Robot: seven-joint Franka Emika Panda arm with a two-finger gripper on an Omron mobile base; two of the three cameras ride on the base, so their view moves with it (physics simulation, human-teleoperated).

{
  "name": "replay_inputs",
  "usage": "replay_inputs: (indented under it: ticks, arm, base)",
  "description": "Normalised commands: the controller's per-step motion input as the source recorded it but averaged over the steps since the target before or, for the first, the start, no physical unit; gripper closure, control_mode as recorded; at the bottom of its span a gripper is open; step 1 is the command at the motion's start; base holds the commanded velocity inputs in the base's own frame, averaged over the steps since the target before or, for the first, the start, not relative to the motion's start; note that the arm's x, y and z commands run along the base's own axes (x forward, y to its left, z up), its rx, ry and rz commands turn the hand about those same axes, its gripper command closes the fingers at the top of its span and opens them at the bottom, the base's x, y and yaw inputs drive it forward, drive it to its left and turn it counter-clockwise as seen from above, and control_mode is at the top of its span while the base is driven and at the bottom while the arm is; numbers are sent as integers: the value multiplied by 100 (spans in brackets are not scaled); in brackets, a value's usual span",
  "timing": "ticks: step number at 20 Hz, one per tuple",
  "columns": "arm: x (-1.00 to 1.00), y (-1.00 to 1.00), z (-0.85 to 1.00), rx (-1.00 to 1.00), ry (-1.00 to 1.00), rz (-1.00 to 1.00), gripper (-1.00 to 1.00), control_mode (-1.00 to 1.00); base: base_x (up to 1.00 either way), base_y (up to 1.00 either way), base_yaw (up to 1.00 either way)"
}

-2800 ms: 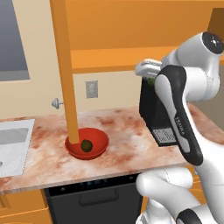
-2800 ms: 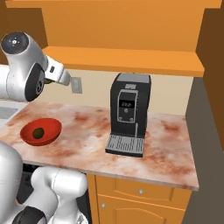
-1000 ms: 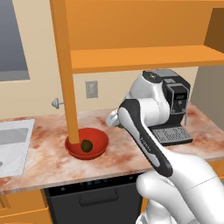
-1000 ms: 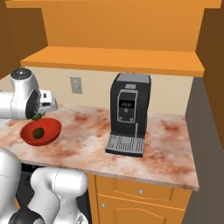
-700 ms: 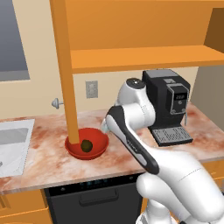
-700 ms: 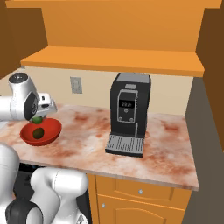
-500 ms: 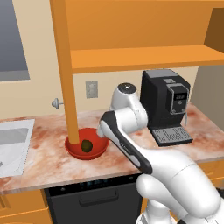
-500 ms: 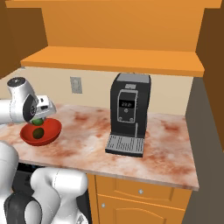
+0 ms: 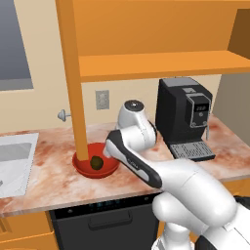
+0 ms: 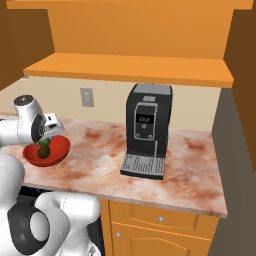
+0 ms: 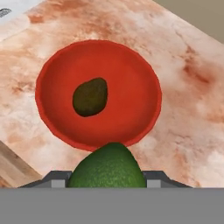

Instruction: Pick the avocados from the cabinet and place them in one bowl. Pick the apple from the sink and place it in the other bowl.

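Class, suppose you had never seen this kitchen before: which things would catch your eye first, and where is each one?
The glossy red bowl sits on the marbled counter with an olive-brown avocado lying in it. A greener avocado is clamped in the gripper just above the bowl's near rim. Further right on the counter stands a black coffee machine, under the orange cabinet shelf.
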Motion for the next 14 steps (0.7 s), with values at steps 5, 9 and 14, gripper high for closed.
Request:
replay_inputs:
  ticks: [5, 9, 14]
  arm:
    - [22, 28, -34, 0, 0, 9, 100, -100]
    - [10, 21, -37, 0, 0, 7, 100, -100]
    - [12, 8, -39, 1, 0, 7, -100, -100]
  base:
    - [0, 0, 0]
    - [0, 0, 0]
    - [0, 0, 0]
